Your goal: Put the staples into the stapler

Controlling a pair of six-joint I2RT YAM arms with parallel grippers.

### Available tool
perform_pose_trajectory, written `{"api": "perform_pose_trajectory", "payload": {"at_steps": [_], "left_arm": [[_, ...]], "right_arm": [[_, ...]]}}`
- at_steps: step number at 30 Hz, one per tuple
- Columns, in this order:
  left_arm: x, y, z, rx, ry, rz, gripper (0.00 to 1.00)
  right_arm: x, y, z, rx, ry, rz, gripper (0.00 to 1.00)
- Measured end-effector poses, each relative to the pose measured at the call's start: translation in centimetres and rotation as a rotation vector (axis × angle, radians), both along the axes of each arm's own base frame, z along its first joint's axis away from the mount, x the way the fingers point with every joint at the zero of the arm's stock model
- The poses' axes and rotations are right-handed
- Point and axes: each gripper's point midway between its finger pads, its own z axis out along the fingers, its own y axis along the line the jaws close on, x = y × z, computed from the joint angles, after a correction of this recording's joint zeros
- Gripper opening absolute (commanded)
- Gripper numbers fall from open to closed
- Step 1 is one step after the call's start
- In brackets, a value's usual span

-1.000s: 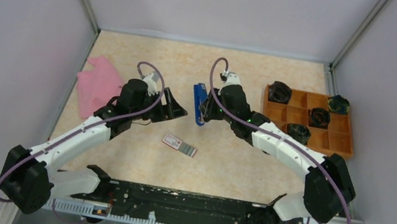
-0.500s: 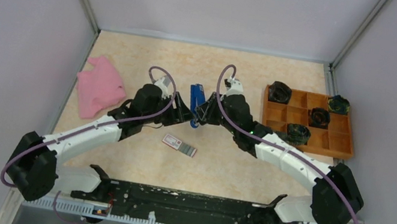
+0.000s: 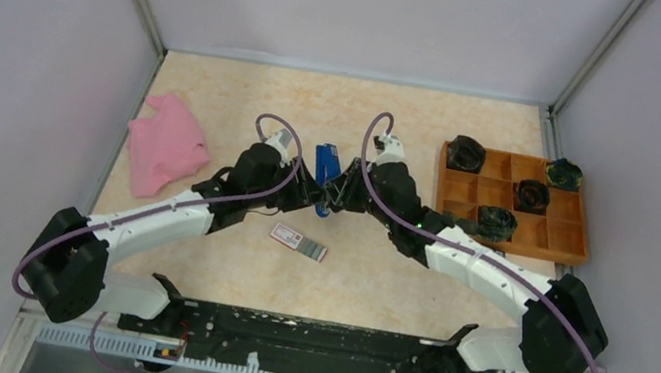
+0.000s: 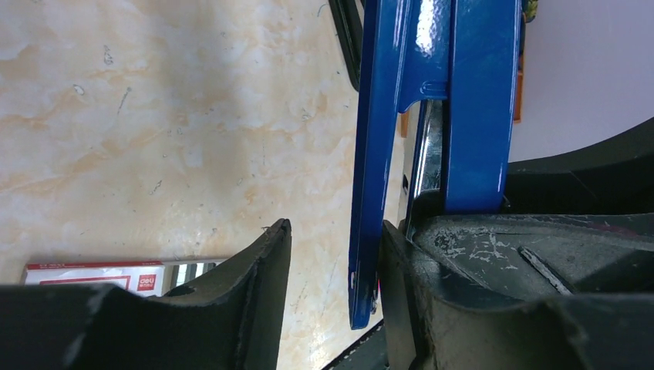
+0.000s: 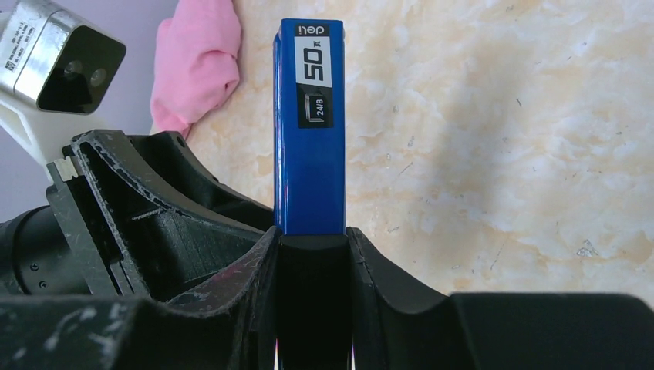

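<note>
The blue stapler (image 3: 326,167) is lifted off the table at mid-centre, and my right gripper (image 3: 338,193) is shut on its black near end (image 5: 312,235). Its labelled blue top (image 5: 311,116) faces the right wrist camera. My left gripper (image 3: 313,200) meets it from the left. In the left wrist view a thin blue arm of the stapler (image 4: 370,193) lies between the open fingers (image 4: 335,231); it touches the right finger, with a gap to the left one. A metal rail (image 4: 426,154) shows between the stapler's two blue arms. The staples (image 3: 298,241) lie flat on the table just in front, also visible as the staples box (image 4: 116,276).
A pink cloth (image 3: 166,145) lies at the left wall. An orange compartment tray (image 3: 529,248) at the right holds several black round parts (image 3: 466,153). The two arms cross close together at mid-table.
My left arm has swung right to the stapler and its fingers have narrowed around the stapler's thin blue arm. The right gripper has kept its hold, shifting slightly.
</note>
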Motion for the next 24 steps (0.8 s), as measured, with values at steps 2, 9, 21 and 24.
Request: {"api": "perform_pose_trajectory", "payload": {"at_steps": [2,9,21,24], "left_arm": [[0.0,-0.1,0.1,-0.008,-0.002,0.000,0.49],[-0.1,-0.7,0.5,-0.040,-0.010,-0.007,0.46],[-0.3,-1.2,0.5,-0.038,-0.024,-0.008,0.00],[-0.3,-1.0,0.9,-0.031,-0.038,0.004,0.00]], "right_arm": [[-0.1,-0.1,0.2,0.004,-0.006,-0.003,0.00],[-0.2,-0.4,0.7,0.026,-0.023,-0.011,0.00],[-0.7,-0.5,-0.4,0.013,0.013,0.015,0.00],[-0.6,-0.7,-0.1,0.034,0.026,0.036,0.00]]}}
